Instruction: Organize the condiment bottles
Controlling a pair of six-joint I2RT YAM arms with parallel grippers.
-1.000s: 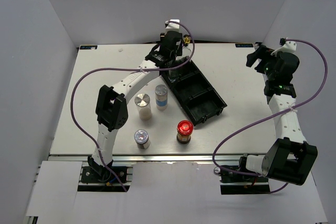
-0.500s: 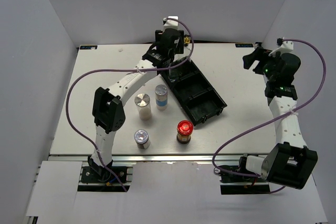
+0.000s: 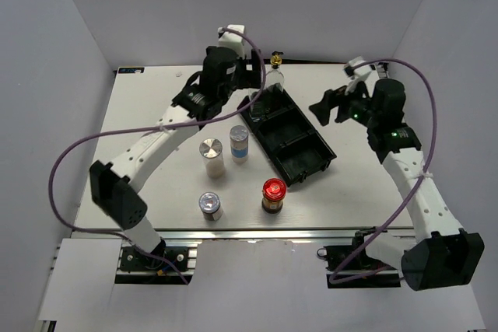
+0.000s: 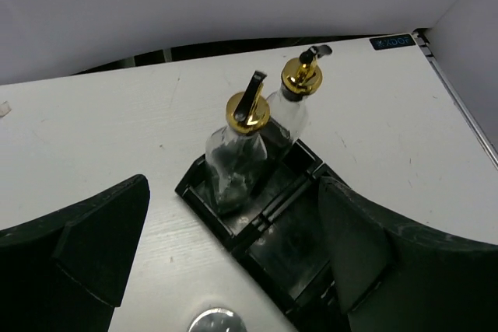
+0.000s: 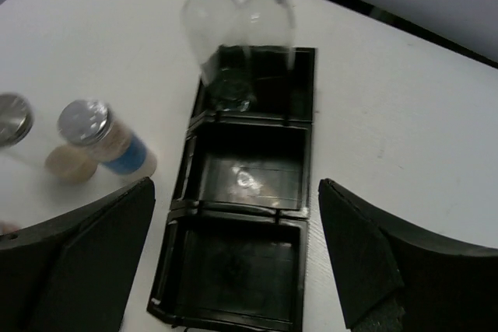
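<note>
One clear glass bottle [image 4: 237, 157] with a gold spout stands in the far compartment of the black tray [image 3: 310, 162]. A second one [image 4: 299, 87] stands beside it. My left gripper [image 3: 249, 83] hangs open, back from both bottles, holding nothing. My right gripper [image 3: 327, 105] is open to the right of the tray. On the table left of the tray stand a silver-capped shaker [image 3: 212, 157], a blue-labelled shaker [image 3: 240, 144], a small silver-capped jar [image 3: 209, 205] and a red-lidded jar [image 3: 273, 194].
The tray [image 4: 272, 223] lies diagonally, its near end pointing toward the table's front right. White walls close in the table on three sides. The left arm's purple cable [image 3: 93, 141] loops over the table's left part.
My left gripper has opened, let go of a glass bottle in the far compartment and drawn back to the left. The right arm has swung left toward the tray.
</note>
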